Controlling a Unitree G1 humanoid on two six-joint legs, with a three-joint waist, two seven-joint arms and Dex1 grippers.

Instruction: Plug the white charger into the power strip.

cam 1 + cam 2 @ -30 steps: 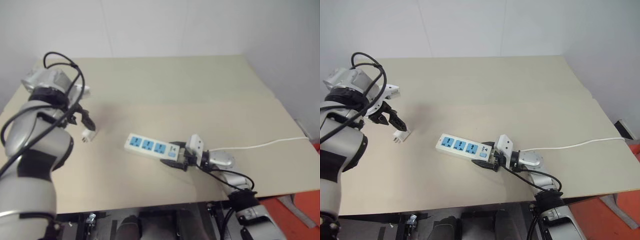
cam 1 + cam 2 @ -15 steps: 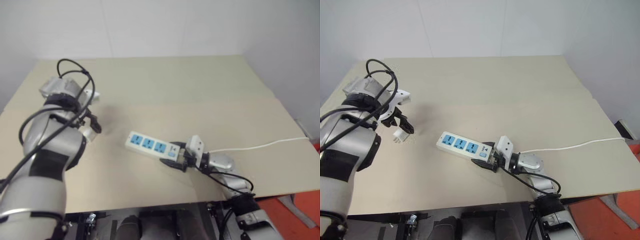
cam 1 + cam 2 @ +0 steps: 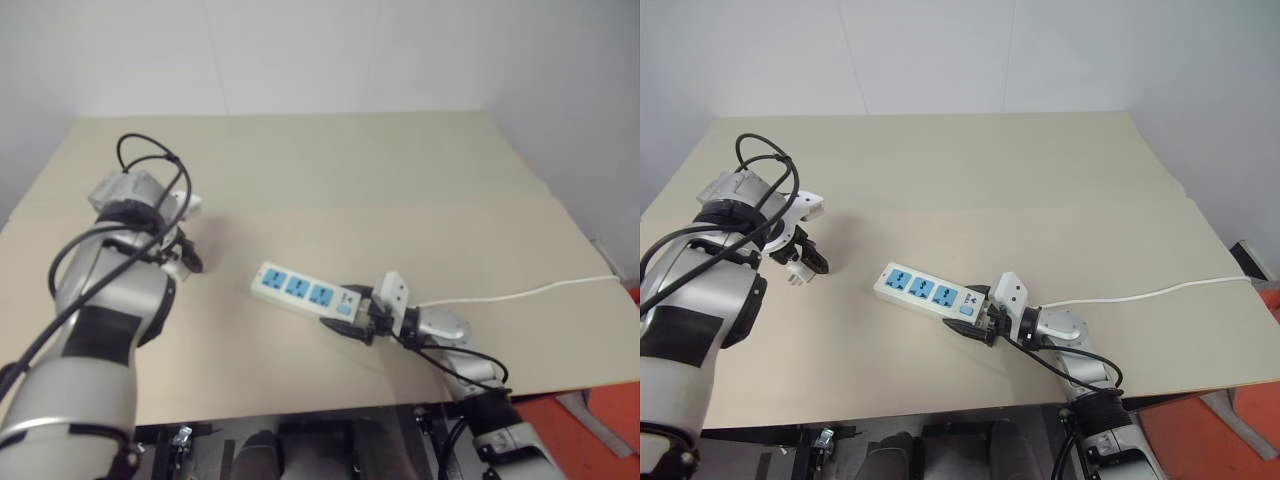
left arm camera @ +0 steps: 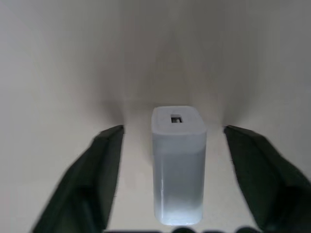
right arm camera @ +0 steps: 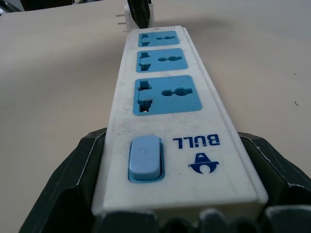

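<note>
Charger first: the white charger (image 4: 178, 165) lies on the beige table (image 3: 1040, 180), well left of the power strip (image 3: 930, 293), bracketed by the left gripper (image 3: 803, 260), whose fingers (image 4: 92, 179) stand apart on either side, not touching it. It looks light, rigid and smooth, likely to skid or twist, so the flat side faces seem the best hold, leaving the prongs free. The right gripper (image 5: 180, 221) is clamped on the strip's switch end, both fingers against its sides; its thin cord (image 3: 1160, 292) trails rightward. All three blue sockets sit unobstructed, and bare tabletop lies between charger and strip, far from any edge.
</note>
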